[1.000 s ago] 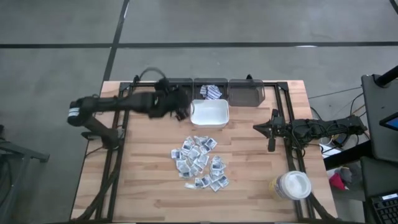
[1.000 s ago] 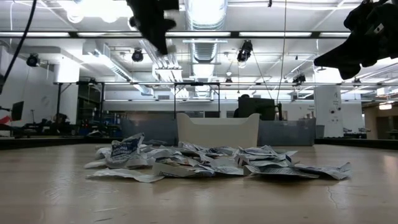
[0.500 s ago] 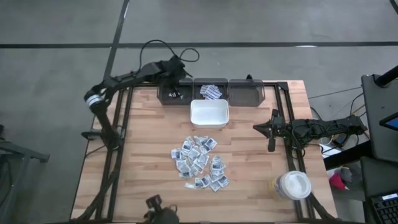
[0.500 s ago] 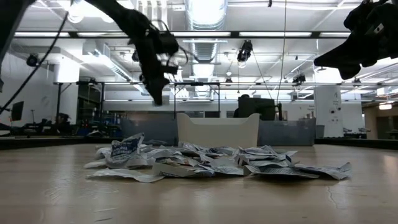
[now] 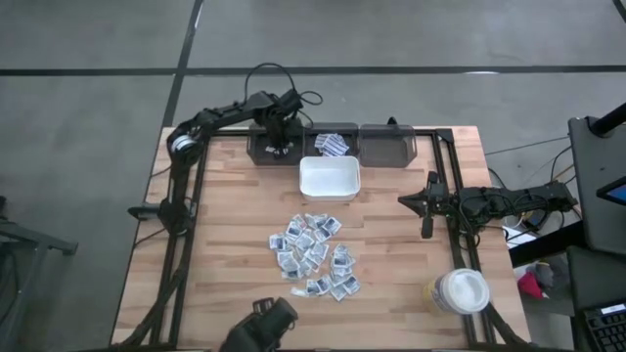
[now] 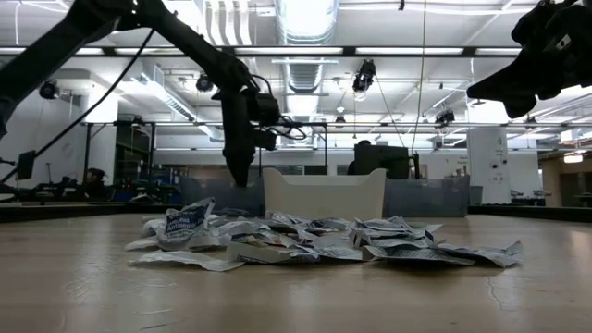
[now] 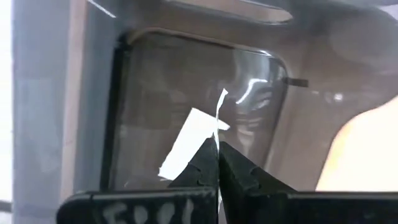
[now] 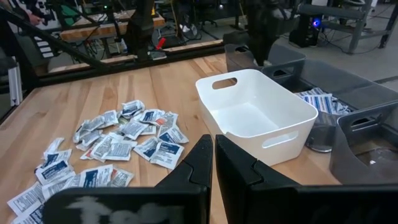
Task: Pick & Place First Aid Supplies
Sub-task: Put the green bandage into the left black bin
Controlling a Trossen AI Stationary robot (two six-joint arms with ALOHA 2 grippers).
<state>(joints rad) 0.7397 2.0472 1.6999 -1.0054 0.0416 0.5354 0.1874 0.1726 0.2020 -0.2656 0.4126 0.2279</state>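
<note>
Left gripper (image 5: 277, 137) hangs over the leftmost grey bin (image 5: 257, 149) at the table's far edge, fingers pinched together on one white sachet (image 7: 189, 140). In its wrist view the sachet dangles from the fingertips with the bin floor directly below, so we judge this as the drop step.

To do it well, we open only once the sachet is well inside the bin walls and low enough that it can't flutter out. It's light and flat, so we'd expect it to cling to a pad. We part wide, pause, then lift straight up.

The remaining sachets (image 5: 314, 254) sit in a loose pile mid-table, on our near side of the white tub (image 5: 330, 179). A few lie in the middle bin (image 5: 332, 145).

Right gripper (image 5: 427, 217) waits closed and empty, well to the right of the pile.
</note>
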